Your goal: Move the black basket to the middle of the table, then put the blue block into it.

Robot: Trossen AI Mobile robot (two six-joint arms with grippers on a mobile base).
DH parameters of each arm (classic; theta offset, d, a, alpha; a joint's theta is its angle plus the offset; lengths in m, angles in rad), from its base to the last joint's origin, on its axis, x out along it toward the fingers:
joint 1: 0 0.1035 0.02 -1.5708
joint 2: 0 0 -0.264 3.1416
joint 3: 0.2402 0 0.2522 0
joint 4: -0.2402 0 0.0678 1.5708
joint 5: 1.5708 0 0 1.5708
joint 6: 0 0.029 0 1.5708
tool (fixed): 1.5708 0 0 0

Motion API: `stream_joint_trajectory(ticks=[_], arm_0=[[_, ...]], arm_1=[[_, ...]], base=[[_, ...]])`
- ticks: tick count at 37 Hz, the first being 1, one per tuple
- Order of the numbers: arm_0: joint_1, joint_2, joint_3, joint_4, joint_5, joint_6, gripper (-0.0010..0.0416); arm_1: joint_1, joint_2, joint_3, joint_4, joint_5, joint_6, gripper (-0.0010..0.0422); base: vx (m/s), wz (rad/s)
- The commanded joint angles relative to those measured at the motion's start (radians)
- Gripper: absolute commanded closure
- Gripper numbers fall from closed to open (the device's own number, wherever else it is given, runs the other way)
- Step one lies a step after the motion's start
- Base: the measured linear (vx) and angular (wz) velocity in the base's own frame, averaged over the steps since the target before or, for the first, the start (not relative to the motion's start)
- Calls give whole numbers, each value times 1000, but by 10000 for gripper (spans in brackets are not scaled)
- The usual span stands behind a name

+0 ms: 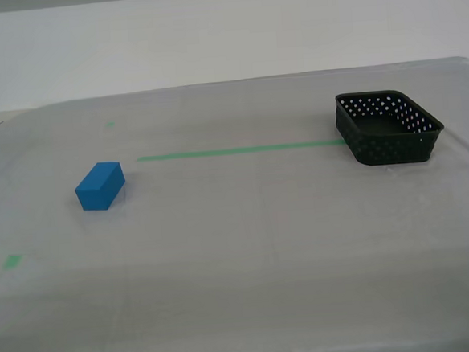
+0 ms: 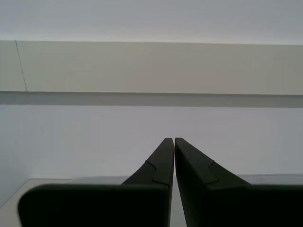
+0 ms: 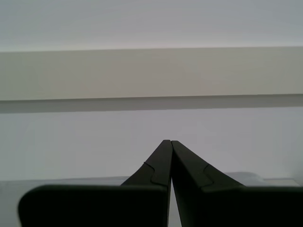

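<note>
- The blue block [image 1: 100, 186] sits loose on the table [image 1: 248, 255], nearer and toward the exterior view's left; nothing has picked it up yet.
- The black basket [image 1: 387, 127] stands farther back at the exterior view's right, well apart from the block and not yet at the middle.
- My first gripper [image 3: 167, 144] and my second gripper [image 2: 170, 141] point at the far wall, jaws together, holding nothing.

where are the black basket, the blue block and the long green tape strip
black basket [image 1: 393, 145]: exterior view, front perforated wall
blue block [image 1: 96, 197]: exterior view, front face
long green tape strip [image 1: 233, 151]: exterior view, mid-length
</note>
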Motion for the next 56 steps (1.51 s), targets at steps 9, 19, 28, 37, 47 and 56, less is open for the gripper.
stream_joint_trajectory(ticks=[9,19,28,37,47,56], arm_0=[[0,0,1,-109,-7,0,406],[0,0,1,-109,-7,0,406],[0,0,1,-109,-7,0,406],[0,0,1,-109,-7,0,406],[0,0,1,-109,-7,0,406],[0,0,24,-164,-7,0,406]], arm_1=[[0,0,0,-3,-1,2,412],[0,0,0,-3,-1,2,412],[0,0,0,-3,-1,2,412],[0,0,0,-3,-1,2,412],[0,0,0,-3,-1,2,412],[0,0,0,-3,-1,2,412]], base=[[0,0],[0,0],[0,0],[0,0],[0,0],[0,0]])
